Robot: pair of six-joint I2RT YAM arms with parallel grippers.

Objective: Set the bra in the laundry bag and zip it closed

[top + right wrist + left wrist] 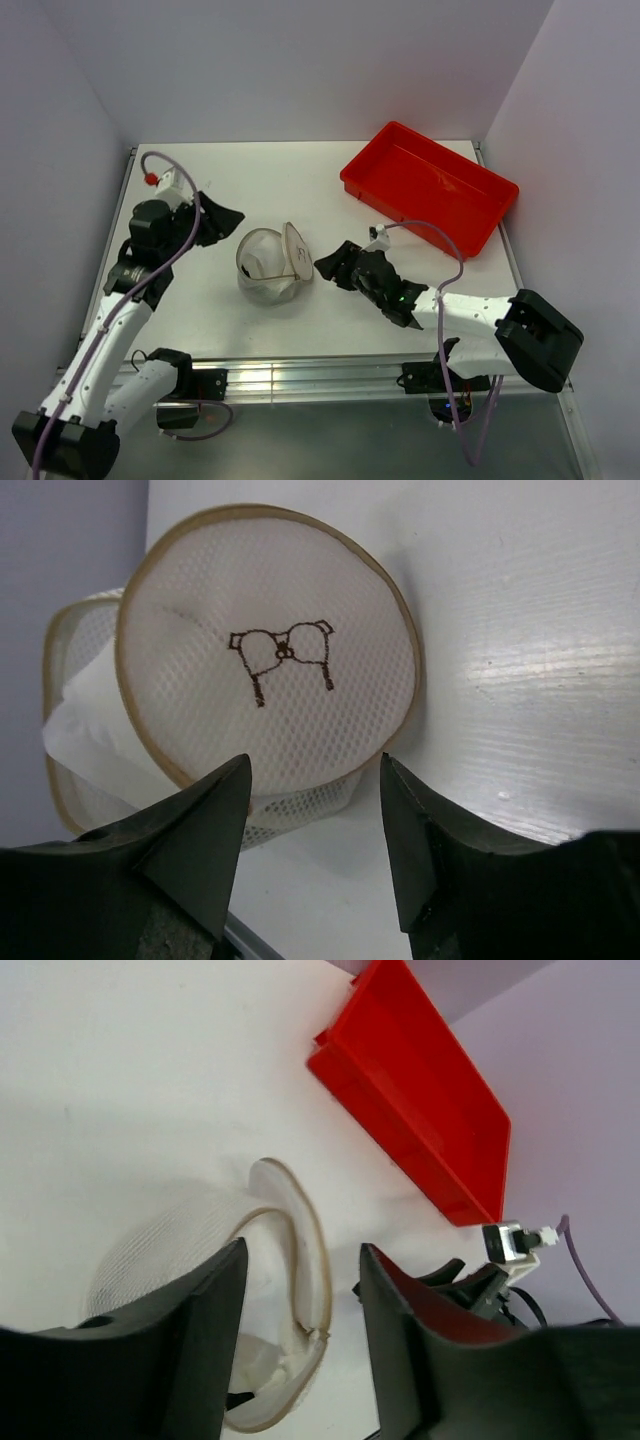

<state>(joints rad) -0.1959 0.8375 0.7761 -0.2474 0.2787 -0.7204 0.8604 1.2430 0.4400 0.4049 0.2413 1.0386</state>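
The laundry bag (266, 272) sits mid-tabletop (280, 170) with its round lid (270, 640) swung open and the white bra (85, 725) showing inside — hence, I judge, the left pincer (228, 222) and right pincer (328, 266) flank it, jaws apart and empty, placed to close and zip the lid.

Top view looks steeply down from above and behind the near edge of the tabletop (300, 180), showing all of it. Left wrist view looks past the left tool (302, 1250) toward the tabletop's far right corner, with the laundry bag (155, 1245) close and the red tray (420, 1110) beyond. Right wrist view faces the bag's round end from very near; all three views share the bag.
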